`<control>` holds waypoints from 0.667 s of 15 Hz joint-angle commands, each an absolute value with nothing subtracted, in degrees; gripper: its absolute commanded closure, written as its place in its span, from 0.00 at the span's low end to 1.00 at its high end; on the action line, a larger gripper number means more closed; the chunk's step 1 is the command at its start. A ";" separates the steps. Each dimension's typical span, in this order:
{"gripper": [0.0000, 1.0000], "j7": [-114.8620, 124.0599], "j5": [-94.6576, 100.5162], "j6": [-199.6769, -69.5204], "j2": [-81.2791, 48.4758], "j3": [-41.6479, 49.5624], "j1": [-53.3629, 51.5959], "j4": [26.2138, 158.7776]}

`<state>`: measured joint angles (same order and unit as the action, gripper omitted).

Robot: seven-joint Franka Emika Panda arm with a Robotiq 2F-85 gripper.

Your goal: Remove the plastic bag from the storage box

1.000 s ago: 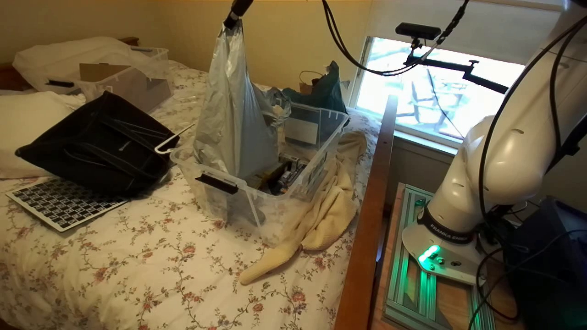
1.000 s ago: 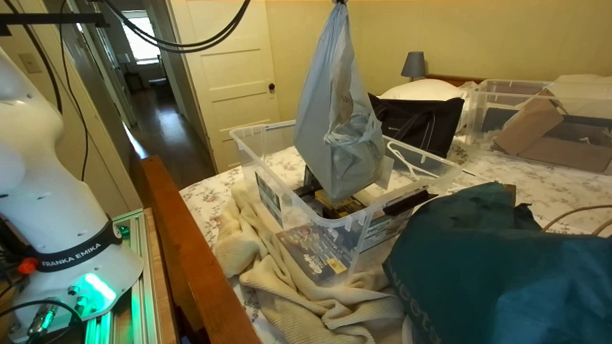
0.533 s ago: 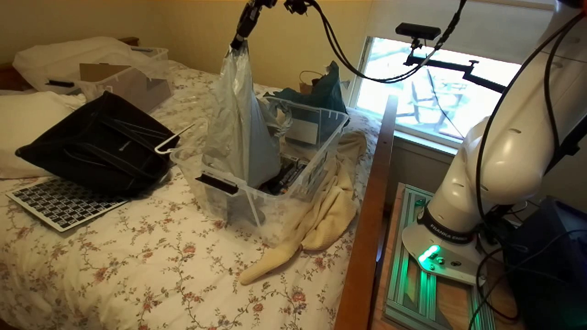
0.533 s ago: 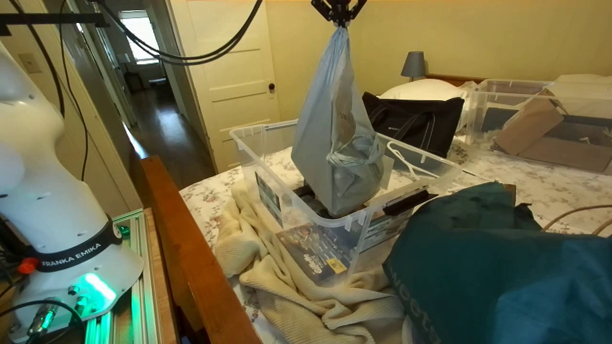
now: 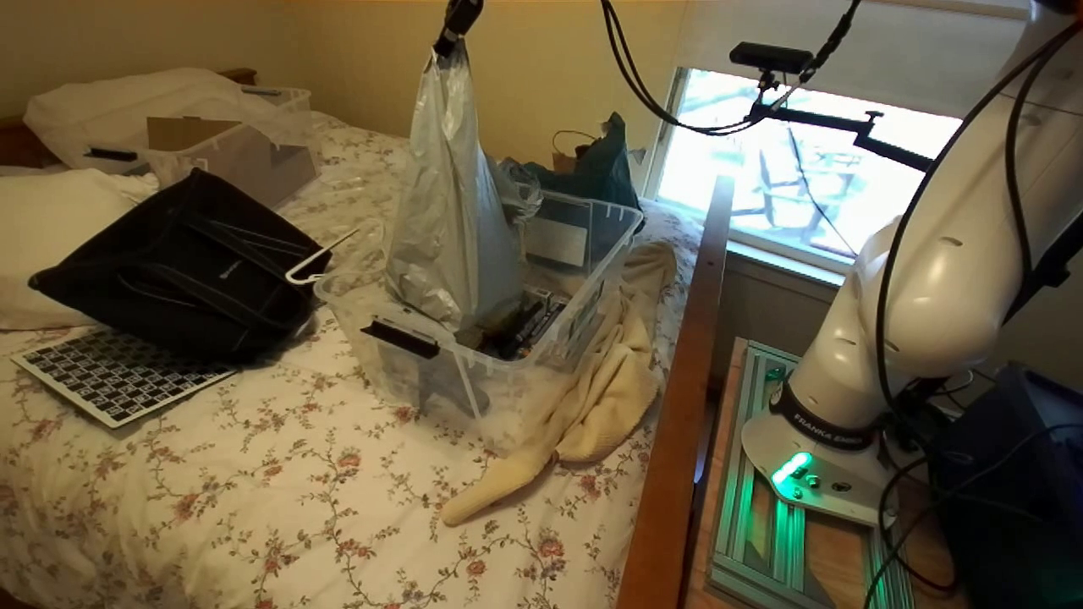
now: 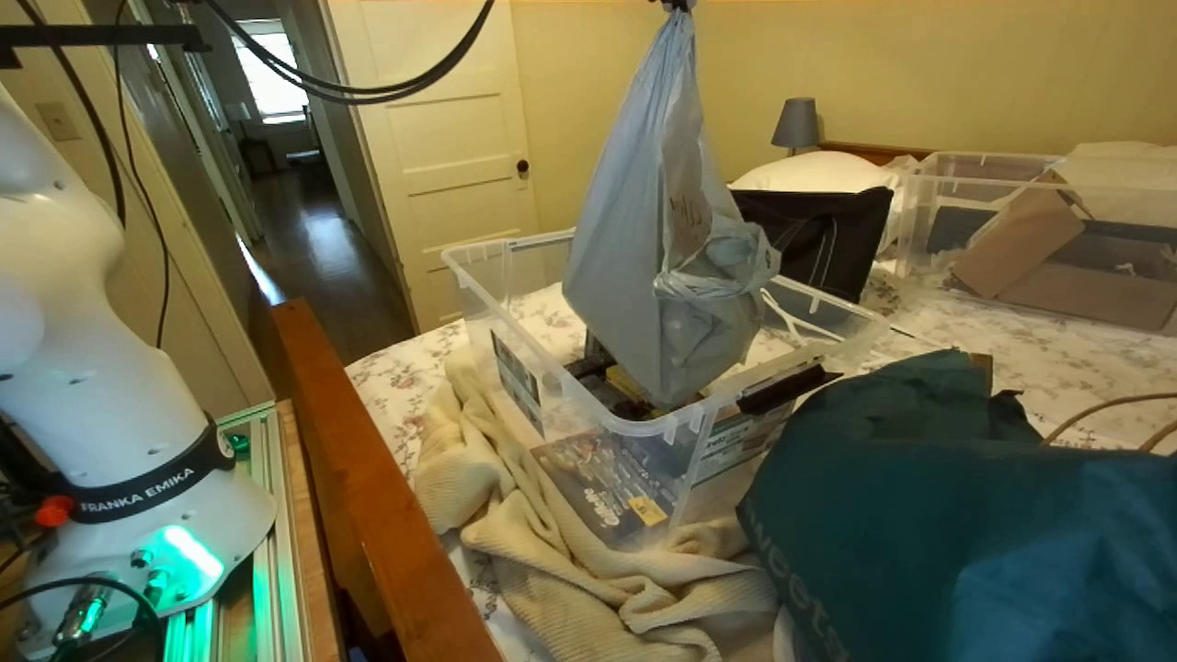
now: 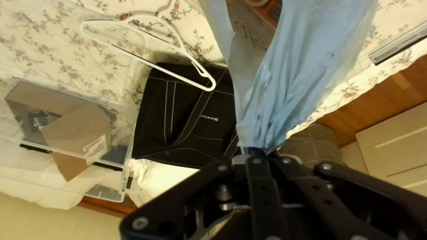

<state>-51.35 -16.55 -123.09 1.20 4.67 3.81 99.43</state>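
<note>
The plastic bag is grey-blue and stretched tall in both exterior views (image 5: 453,194) (image 6: 644,230). My gripper (image 5: 448,46) is shut on the bunched top of the bag, and the same grip shows in the wrist view (image 7: 262,151). In an exterior view only the gripper's tip (image 6: 679,5) shows at the top edge. The clear storage box (image 5: 584,321) stands on the bed. The bag hangs over the box opening with its lower end inside the walls. Whether its bottom touches the contents (image 6: 611,382) cannot be told.
A black tote bag (image 5: 195,262) and a white hanger (image 7: 150,50) lie beside the box. A teal bag (image 6: 965,515) and cream blanket (image 6: 588,570) are close to it. Another clear box (image 6: 1039,230) stands farther off. A wooden bed rail (image 5: 677,423) separates bed and robot base.
The gripper and bag dipped lower into the box half a second ago and are higher again now. The bag has shifted slightly right in both exterior views. The grip has stayed on it.
</note>
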 commanded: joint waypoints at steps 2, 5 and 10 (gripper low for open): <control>0.99 -48.80 -12.37 -121.45 1.93 5.26 4.41 89.35; 0.99 -48.20 -10.83 -120.87 0.65 5.99 5.00 83.20; 0.99 -49.11 -9.89 -120.23 -3.54 7.29 6.26 71.32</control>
<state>-49.90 -11.47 -120.86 0.23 7.03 5.52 82.44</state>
